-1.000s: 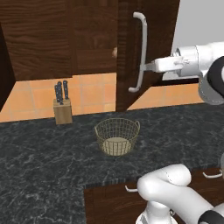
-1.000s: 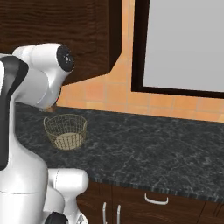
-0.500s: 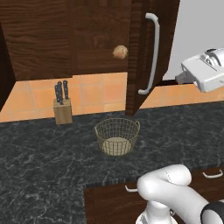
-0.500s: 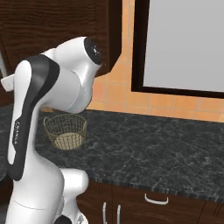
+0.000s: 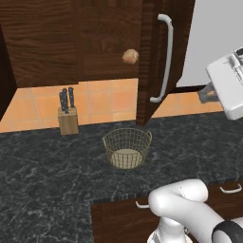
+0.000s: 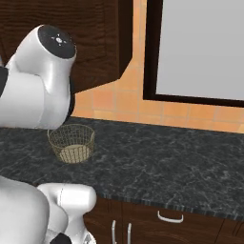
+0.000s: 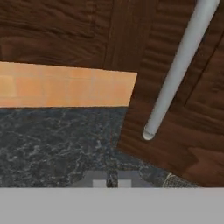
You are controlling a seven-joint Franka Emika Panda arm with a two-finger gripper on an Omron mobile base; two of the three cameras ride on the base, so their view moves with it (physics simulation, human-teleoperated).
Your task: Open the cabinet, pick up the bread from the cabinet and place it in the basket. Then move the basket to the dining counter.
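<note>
Nearest the base, the low drawers (image 5: pixel 142 209) with short silver pulls sit under the black marbled tabletop (image 5: pixel 47 180), and on that tabletop the basket (image 5: pixel 127 147) stands upright and empty, its pale base showing through the mesh. Behind it to the left, against the orange tiles, is a knife block (image 5: pixel 68 119). Above, the cabinet (image 5: pixel 57 42) has its door (image 5: pixel 154 61) swung out edge-on toward the camera, the long silver handle (image 5: pixel 163 59) on its outer face, and the bread (image 5: pixel 130 56) is visible inside, at the door's inner edge and above the basket. The gripper (image 7: pixel 112 180) is off to the right of the door, its jaws slightly apart with nothing between them; in the hand view the handle runs diagonally across the wood, apart from the fingertips. The opening step looks done or nearly so, and the pick-up of the bread has not begun. The next move, as I judge it, calls for spreading the jaws, swinging the hand round the door's edge without knocking it, and reaching up into the cabinet to the roll. The dining counter lies elsewhere.
</note>
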